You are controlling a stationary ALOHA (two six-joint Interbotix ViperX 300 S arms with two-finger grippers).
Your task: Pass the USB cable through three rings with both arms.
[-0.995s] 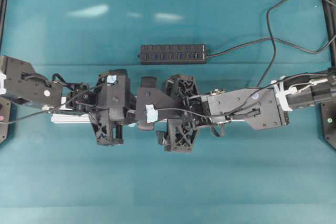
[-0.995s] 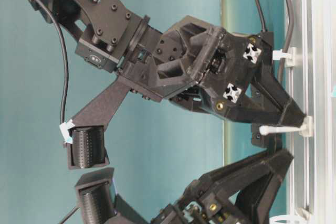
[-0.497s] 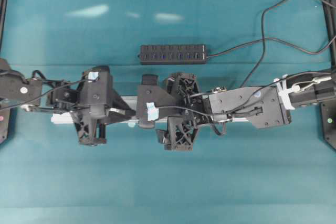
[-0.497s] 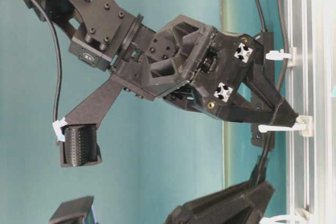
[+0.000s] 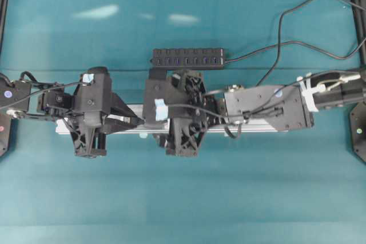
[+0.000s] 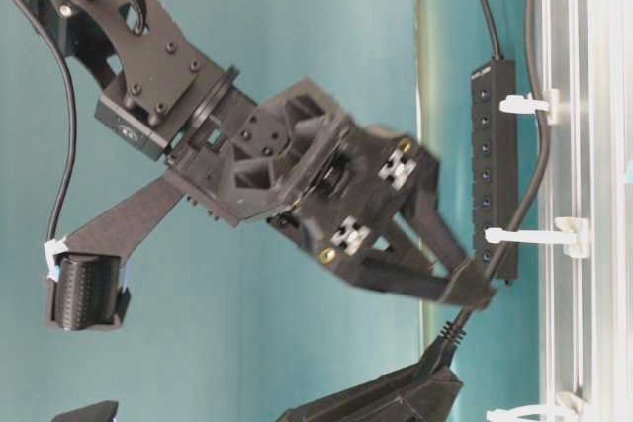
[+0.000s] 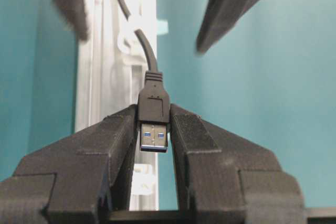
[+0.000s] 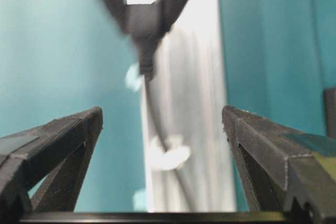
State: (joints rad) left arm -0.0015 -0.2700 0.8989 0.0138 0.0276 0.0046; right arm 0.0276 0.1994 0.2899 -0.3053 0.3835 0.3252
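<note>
Your left gripper point(image 7: 154, 129) is clamped on the plug of the USB cable point(image 7: 153, 106), metal end facing the wrist camera, and the cord runs away from it through a white ring point(image 7: 127, 35) on the aluminium rail point(image 7: 100, 77). Your right gripper point(image 8: 163, 124) stands wide apart with nothing between its fingers; it faces the left one along the rail, just short of the plug. In the table-level view the cord point(image 6: 534, 185) passes the upper ring point(image 6: 522, 104) and the middle ring point(image 6: 534, 236), while the lowest ring point(image 6: 529, 412) sits at the frame's bottom edge; whether the cord goes through it, you cannot tell. From overhead, both arms meet over the rail point(image 5: 251, 127) at mid-table, close together, with little gap between them. The black hub point(image 5: 187, 58) lies just behind the rail. Around it you have flat teal table point(image 5: 183, 198), with dark frame posts point(image 5: 4, 4) at the side edges.
</note>
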